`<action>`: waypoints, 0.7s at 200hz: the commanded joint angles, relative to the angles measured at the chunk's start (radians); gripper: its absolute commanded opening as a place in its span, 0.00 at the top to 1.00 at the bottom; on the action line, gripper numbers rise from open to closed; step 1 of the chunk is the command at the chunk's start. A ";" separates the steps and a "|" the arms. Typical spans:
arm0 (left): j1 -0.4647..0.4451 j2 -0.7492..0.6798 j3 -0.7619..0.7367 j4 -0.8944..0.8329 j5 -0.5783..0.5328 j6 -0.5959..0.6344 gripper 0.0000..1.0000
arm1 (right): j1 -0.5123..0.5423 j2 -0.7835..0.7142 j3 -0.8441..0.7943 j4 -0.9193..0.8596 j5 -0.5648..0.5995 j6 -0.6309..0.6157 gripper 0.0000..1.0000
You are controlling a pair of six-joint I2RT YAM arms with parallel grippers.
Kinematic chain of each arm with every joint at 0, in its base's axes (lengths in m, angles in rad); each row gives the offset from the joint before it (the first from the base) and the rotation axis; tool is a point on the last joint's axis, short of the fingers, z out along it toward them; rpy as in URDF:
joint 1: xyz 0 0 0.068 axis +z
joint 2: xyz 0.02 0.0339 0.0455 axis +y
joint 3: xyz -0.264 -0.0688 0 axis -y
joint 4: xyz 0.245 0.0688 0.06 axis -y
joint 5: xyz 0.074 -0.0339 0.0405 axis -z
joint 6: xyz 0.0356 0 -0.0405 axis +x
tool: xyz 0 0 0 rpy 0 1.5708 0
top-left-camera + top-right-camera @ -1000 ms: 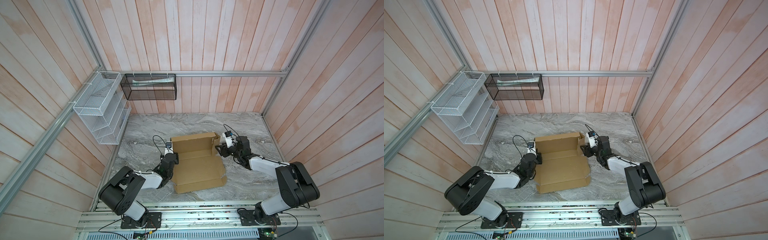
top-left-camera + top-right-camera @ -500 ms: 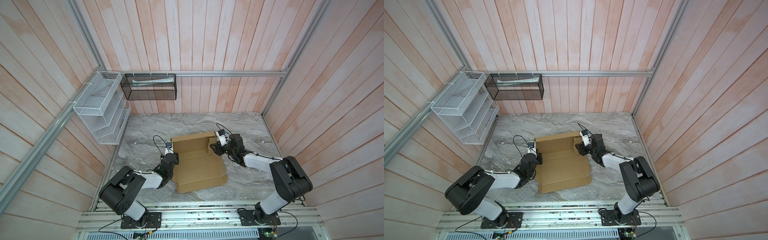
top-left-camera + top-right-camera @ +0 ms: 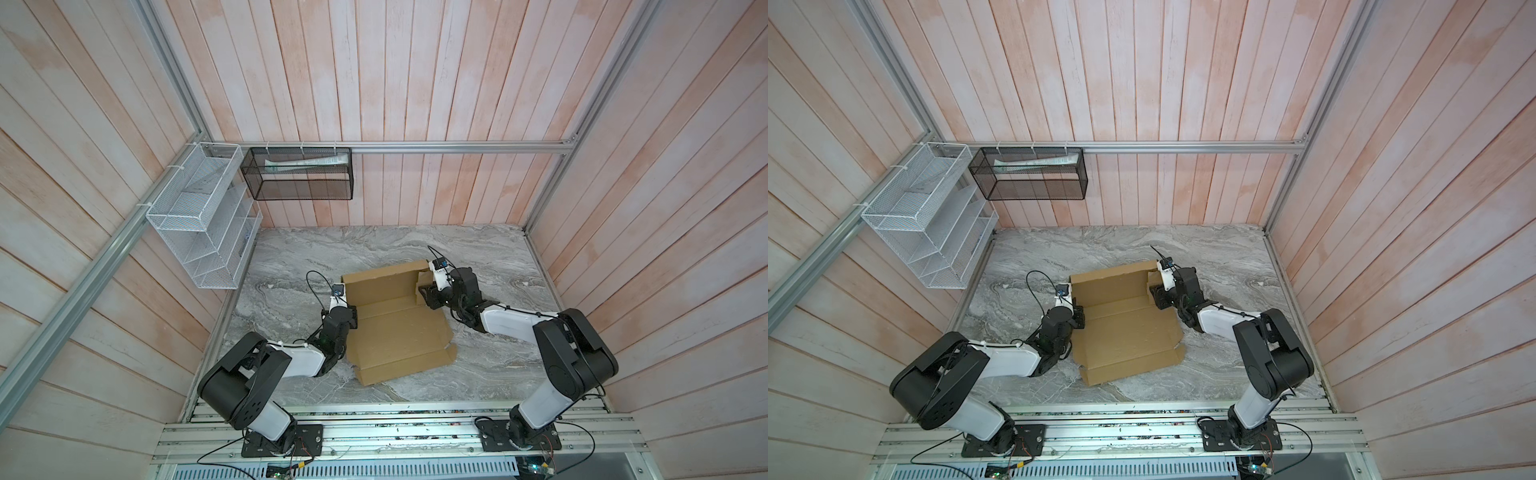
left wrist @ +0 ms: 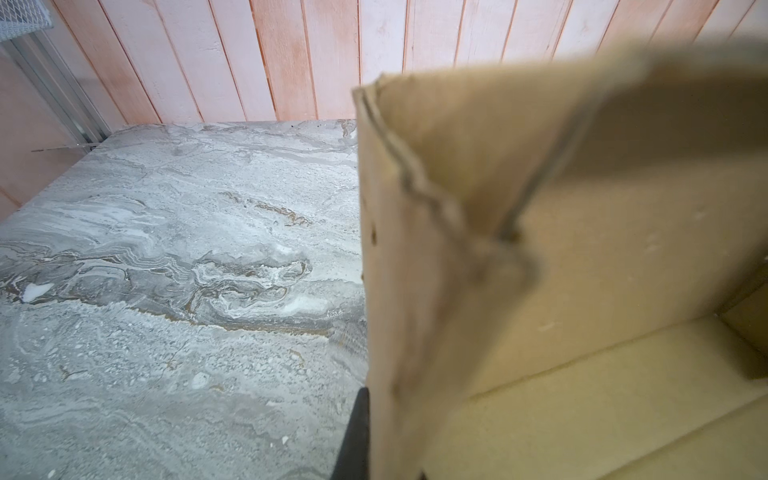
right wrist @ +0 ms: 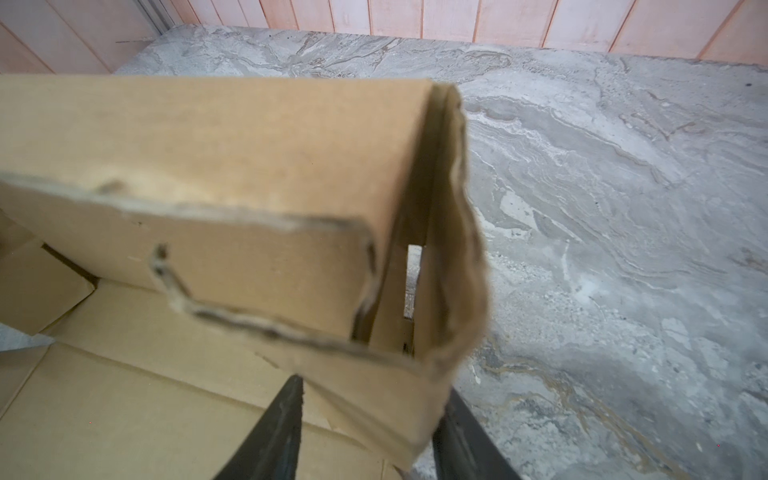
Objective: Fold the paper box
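The paper box [image 3: 395, 328] [image 3: 1125, 332] is tan cardboard lying half-formed on the marble table, its back panel standing and its front flap flat. My left gripper [image 3: 352, 312] [image 3: 1079, 318] is shut on the box's left wall. In the left wrist view one black finger [image 4: 356, 432] presses that wall [image 4: 399, 332]; the other finger is hidden behind it. My right gripper [image 3: 424, 291] [image 3: 1156, 296] sits at the back right corner. In the right wrist view its fingers [image 5: 282, 419] straddle the doubled-over right wall [image 5: 415, 386].
A white wire rack [image 3: 199, 224] hangs on the left wall and a black mesh basket [image 3: 299, 174] on the back wall, both above the table [image 3: 478, 249]. Wooden walls close in three sides. A metal rail [image 3: 395, 432] runs along the front.
My right gripper has moved left from beside the box onto its right wall, and its jaws have narrowed around it. The left arm has not moved.
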 commanded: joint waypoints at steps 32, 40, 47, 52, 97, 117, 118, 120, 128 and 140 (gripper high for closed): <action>-0.007 0.000 -0.002 0.034 0.024 0.009 1.00 | 0.022 0.050 0.053 0.035 0.052 0.028 0.52; -0.007 0.001 -0.002 0.033 0.024 0.011 1.00 | 0.027 0.050 0.056 0.034 0.053 0.026 0.52; -0.007 0.000 -0.002 0.033 0.024 0.011 1.00 | 0.031 0.049 0.056 0.035 0.053 0.025 0.52; -0.007 0.000 -0.002 0.032 0.024 0.011 1.00 | 0.033 0.047 0.055 0.036 0.052 0.024 0.52; -0.008 0.002 0.000 0.032 0.026 0.013 1.00 | 0.042 0.017 0.040 0.044 0.053 0.024 0.53; -0.011 0.002 0.001 0.032 0.024 0.013 1.00 | 0.047 0.012 0.041 0.045 0.063 0.027 0.54; -0.011 0.002 0.002 0.031 0.024 0.013 1.00 | 0.047 0.012 0.041 0.044 0.065 0.027 0.53; -0.011 0.002 0.001 0.032 0.024 0.013 1.00 | 0.048 0.012 0.041 0.045 0.068 0.028 0.53; -0.011 0.002 0.001 0.032 0.024 0.014 1.00 | 0.049 0.015 0.045 0.044 0.080 0.030 0.53; -0.012 0.002 0.002 0.031 0.024 0.016 1.00 | 0.053 0.021 0.052 0.041 0.108 0.037 0.53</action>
